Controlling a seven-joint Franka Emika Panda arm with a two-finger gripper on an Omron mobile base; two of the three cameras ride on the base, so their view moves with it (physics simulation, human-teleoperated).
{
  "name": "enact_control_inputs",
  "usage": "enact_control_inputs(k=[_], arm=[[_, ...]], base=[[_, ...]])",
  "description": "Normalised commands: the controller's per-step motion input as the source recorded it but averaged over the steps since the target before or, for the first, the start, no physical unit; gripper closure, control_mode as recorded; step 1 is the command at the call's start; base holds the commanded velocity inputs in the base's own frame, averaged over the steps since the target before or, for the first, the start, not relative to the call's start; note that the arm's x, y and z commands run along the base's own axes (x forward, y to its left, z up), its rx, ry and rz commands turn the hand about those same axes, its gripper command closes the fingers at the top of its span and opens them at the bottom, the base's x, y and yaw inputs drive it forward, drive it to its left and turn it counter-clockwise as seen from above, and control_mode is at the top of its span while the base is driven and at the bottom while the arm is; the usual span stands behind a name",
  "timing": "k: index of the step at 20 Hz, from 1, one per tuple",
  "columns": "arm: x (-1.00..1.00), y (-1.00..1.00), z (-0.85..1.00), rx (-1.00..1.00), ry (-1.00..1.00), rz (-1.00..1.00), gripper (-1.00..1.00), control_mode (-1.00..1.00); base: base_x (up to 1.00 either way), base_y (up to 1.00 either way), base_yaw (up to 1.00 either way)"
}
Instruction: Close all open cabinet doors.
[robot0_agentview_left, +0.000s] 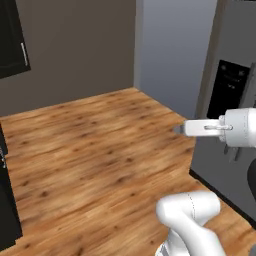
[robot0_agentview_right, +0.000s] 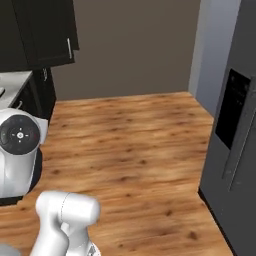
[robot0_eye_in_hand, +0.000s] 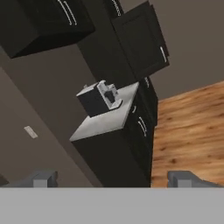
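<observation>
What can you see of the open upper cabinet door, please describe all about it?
The open upper cabinet door is flat, matte black, with a recessed panel and a slim silver bar handle near one edge. It hangs swung out from the black wall cabinets, above the end of a grey countertop that carries a small dark appliance. In the right base view it juts out at the upper left. Nothing touches it; the gripper is far off.

Wood plank floor (robot0_agentview_left: 90, 150), brown wall (robot0_agentview_right: 130, 50), dark grey refrigerator (robot0_agentview_right: 235, 165)
</observation>
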Motion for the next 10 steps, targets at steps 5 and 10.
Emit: enact_control_inputs(k=[5,10], arm=[[0.00,0.00,0.00,0.00,0.00,0.00,-1.00,1.00],[0.00,0.00,0.00,0.00,0.00,0.00,-1.00,1.00]], base=[[0.69,-0.10,0.16],[0.70,-0.16,0.16]])
